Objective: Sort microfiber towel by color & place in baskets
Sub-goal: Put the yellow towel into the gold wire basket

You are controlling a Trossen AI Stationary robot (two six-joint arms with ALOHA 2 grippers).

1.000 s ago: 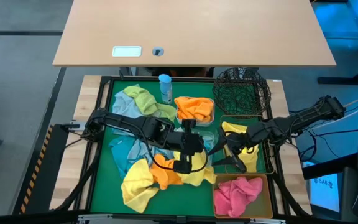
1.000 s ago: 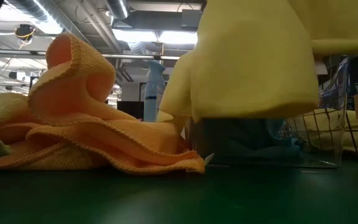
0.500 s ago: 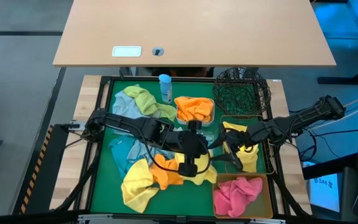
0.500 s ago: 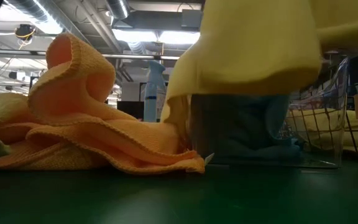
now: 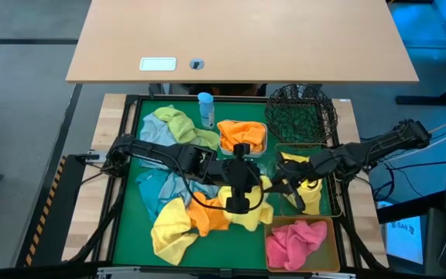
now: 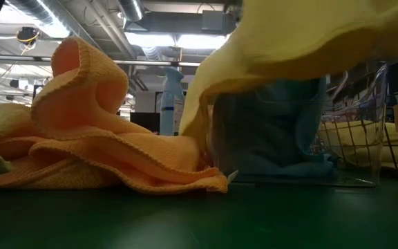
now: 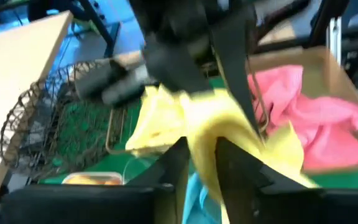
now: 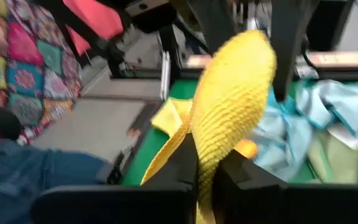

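A yellow towel (image 5: 255,208) hangs over the middle of the green mat between my two grippers. My left gripper (image 7: 201,146) reaches in from the left and my right gripper (image 8: 207,155) from the right; only the right is shut on this towel, and the left is opening. Orange (image 5: 206,215), yellow (image 5: 169,229), teal (image 5: 155,190) and light green (image 5: 178,124) towels lie loose on the mat. An orange towel fills a clear tub (image 5: 242,136), a yellow one the rectangular wire basket (image 5: 310,190), pink ones the amber tub (image 5: 300,242). The black mesh basket (image 5: 300,115) stands at the far right. My left gripper is opening on a bunched fold of the yellow towel (image 7: 199,134) between its two fingers, coming from the table's left and slanting down. The towel is raised, and one edge (image 6: 188,117) hangs down to the orange towel on the mat. My right gripper pinches a rolled-up part of the same yellow towel (image 8: 216,124) between its two fingers, coming about level from the table's right. The cloth bulges out beyond the fingers, and a tail (image 8: 166,155) hangs below them.
A blue-capped spray bottle (image 5: 205,108) stands at the mat's far edge. A clear tub holding blue cloth (image 6: 275,138) shows beneath the raised yellow towel. A wooden desk (image 5: 238,39) lies beyond the mat. The mat's raised frame (image 5: 122,194) borders the work area.
My right gripper has shut on the yellow towel beside my left gripper. The towel's hanging lower edge has risen, uncovering the clear tub with blue cloth behind it; its edge by the orange towel has stayed down.
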